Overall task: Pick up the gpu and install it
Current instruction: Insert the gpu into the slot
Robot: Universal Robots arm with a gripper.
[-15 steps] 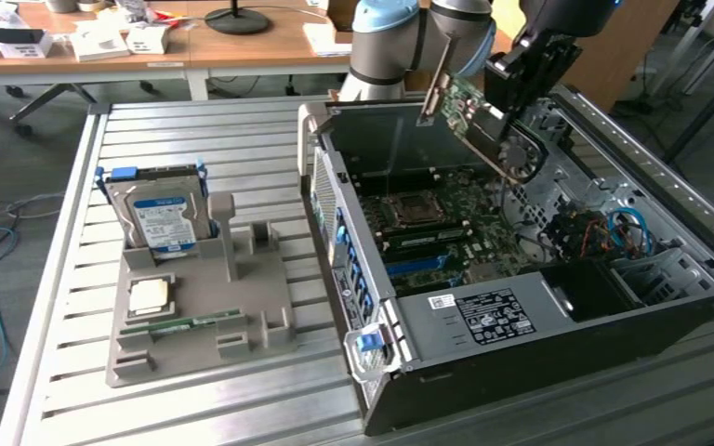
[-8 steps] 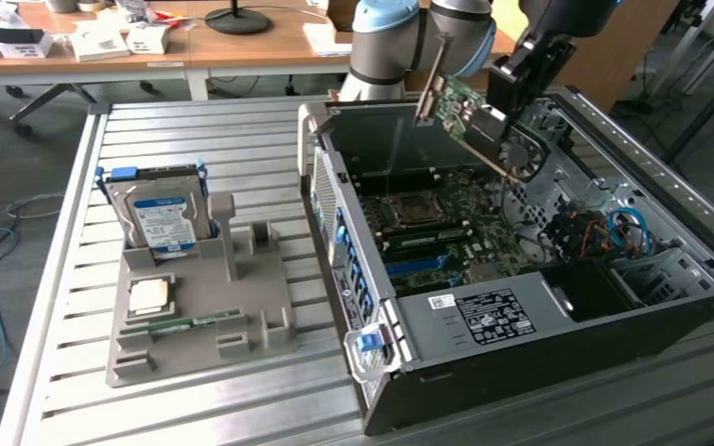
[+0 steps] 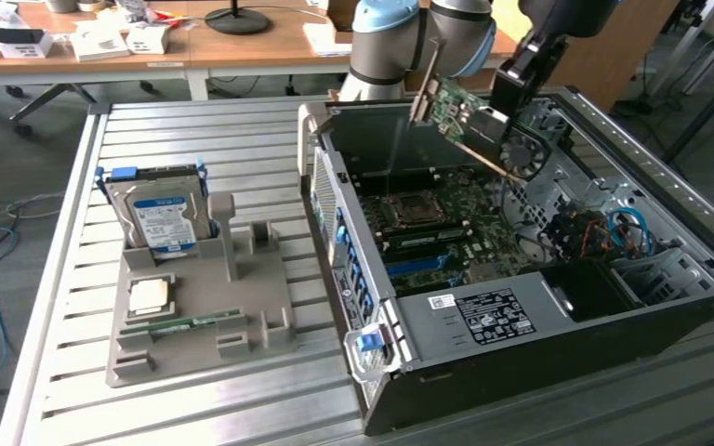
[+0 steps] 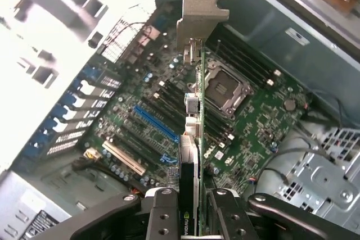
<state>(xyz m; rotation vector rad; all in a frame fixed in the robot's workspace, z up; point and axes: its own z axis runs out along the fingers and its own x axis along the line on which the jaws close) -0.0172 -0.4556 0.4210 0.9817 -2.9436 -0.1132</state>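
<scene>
Right now the black two-fingered pincer (image 4: 191,209) is closed on the gpu (image 4: 191,139), a thin, flat green and dark card with a silvery metal bracket at one end. One finger presses on each flat side, so the card stands on its thin edge between them. In the exterior view the pincer (image 3: 509,98) holds the gpu (image 3: 456,110) up in the air over the big black open computer case (image 3: 654,195), and the card looks a bit tilted. It hangs above the green main board (image 4: 264,116) and is not touching it. I think it is held on edge like this so that its long edge can go down into one of the long slots, such as the long blue slot (image 4: 154,123). The case lies on its side with the open side up, which lets the arm reach in from above. The case rests on a silver metal surface (image 3: 208,130) made of slats. Beside it is a grey plastic holder (image 3: 264,325), with a boxy hard drive with a blue-white label (image 3: 165,218) standing in it and a narrow green memory stick (image 3: 183,323) standing on its long edge.
</scene>
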